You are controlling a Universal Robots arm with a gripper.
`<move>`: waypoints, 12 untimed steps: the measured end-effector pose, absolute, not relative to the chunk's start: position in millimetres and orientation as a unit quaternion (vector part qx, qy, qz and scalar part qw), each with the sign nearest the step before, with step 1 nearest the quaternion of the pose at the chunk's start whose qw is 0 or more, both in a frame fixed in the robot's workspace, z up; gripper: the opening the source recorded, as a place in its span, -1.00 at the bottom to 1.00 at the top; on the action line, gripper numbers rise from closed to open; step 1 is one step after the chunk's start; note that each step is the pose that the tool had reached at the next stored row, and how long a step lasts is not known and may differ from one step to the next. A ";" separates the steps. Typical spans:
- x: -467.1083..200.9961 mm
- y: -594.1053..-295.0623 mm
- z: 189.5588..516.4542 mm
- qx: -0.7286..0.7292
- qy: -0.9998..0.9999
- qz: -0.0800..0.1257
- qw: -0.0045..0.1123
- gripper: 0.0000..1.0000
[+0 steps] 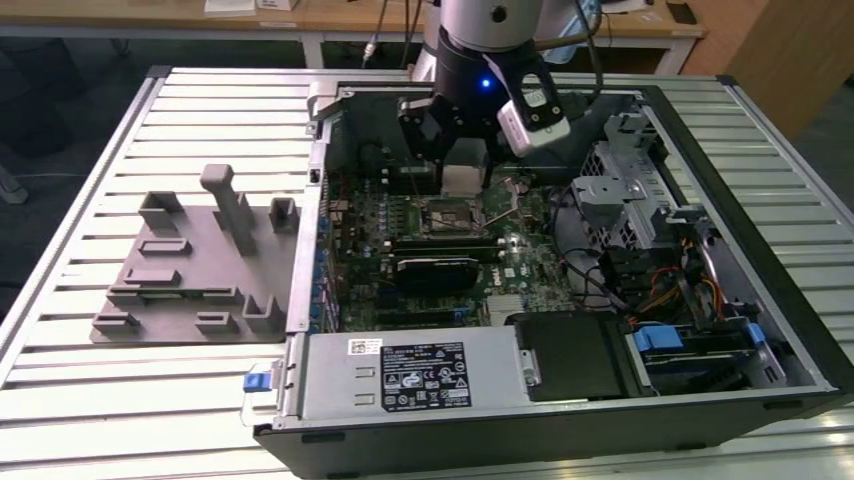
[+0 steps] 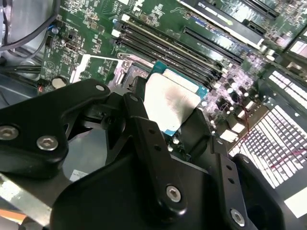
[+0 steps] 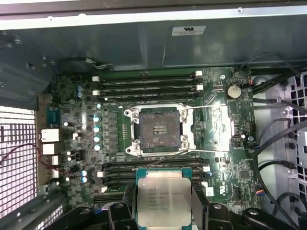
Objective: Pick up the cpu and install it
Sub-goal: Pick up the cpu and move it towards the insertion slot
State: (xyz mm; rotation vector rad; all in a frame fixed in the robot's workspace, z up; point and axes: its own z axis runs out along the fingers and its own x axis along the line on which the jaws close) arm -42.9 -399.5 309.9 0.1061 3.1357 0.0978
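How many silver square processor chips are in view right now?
1. The flat square silver cpu with a pale-green rim is clamped in the black gripper, over the green motherboard, not yet in the empty black socket frame. Others may be hidden inside the case.

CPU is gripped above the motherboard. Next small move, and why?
Probably shift sideways until the cpu sits centred over the open socket, without descending yet. In the first wrist view the gripper holds it over the memory slots beside the socket, which looks empty.
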 end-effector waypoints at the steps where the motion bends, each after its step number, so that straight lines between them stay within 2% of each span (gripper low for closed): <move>1: -42.3 -399.3 308.2 0.034 0.999 0.031 0.001 0.08; 12: -35.5 -397.3 291.5 0.032 0.999 0.031 0.001 0.08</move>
